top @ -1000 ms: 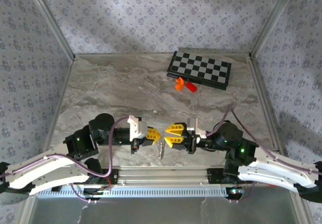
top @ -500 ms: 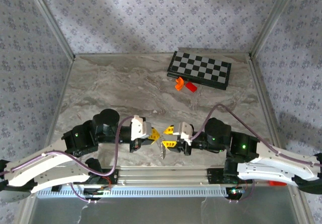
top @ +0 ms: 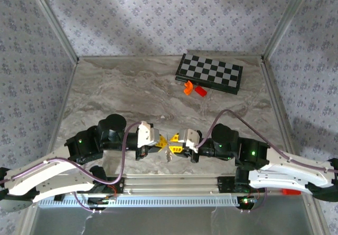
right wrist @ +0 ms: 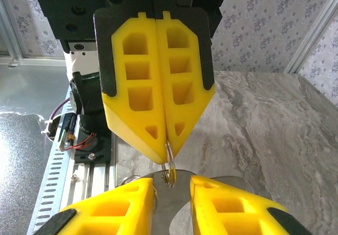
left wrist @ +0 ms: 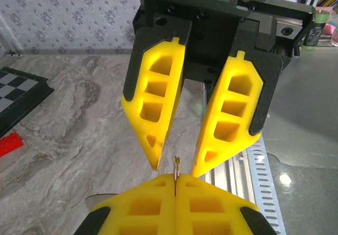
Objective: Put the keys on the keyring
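Keyring (right wrist: pixel 170 165) sits at the centre of the right wrist view, pinched at the very tips of my left gripper (right wrist: pixel 166 153), whose yellow pads are clenched flat together on the thin wire loop. Keys (top: pixel 169 154) hang from it just below, low in the middle of the top view, over the marble-patterned table (top: pixel 121 92) near its lower edge; how many there are I cannot tell. My right gripper (right wrist: pixel 170 186) faces the left one tip to tip, its fingers released and standing apart on either side of the ring. At the upper right of the top view lies a chessboard (top: pixel 209 72), with an orange piece (top: pixel 187 88) and a red piece (top: pixel 200 91) just beside its lower left edge.
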Controlling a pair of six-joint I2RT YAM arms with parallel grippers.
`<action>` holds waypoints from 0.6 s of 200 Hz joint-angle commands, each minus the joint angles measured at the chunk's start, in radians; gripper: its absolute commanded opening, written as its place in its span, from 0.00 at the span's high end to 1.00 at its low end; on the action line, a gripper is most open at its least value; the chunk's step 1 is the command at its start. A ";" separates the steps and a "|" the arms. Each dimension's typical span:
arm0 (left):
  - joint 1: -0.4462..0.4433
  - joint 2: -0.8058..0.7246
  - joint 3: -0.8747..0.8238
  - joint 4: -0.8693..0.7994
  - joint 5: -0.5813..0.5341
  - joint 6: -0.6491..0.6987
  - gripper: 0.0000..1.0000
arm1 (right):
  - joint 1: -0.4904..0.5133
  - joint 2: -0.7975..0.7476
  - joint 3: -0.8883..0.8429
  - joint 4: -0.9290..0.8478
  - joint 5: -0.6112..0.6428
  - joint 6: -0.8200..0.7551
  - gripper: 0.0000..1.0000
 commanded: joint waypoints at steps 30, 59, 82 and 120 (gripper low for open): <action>-0.007 0.005 0.047 -0.001 0.020 0.019 1.00 | 0.007 0.016 0.034 0.037 -0.005 -0.006 0.76; -0.007 0.008 0.051 -0.011 0.017 0.024 1.00 | 0.008 0.020 0.036 0.038 -0.002 -0.006 0.76; -0.007 0.012 0.053 -0.013 0.015 0.027 1.00 | 0.008 0.018 0.034 0.038 0.002 -0.010 0.77; -0.007 0.019 0.051 -0.014 0.015 0.027 1.00 | 0.010 0.020 0.026 0.039 0.005 -0.011 0.83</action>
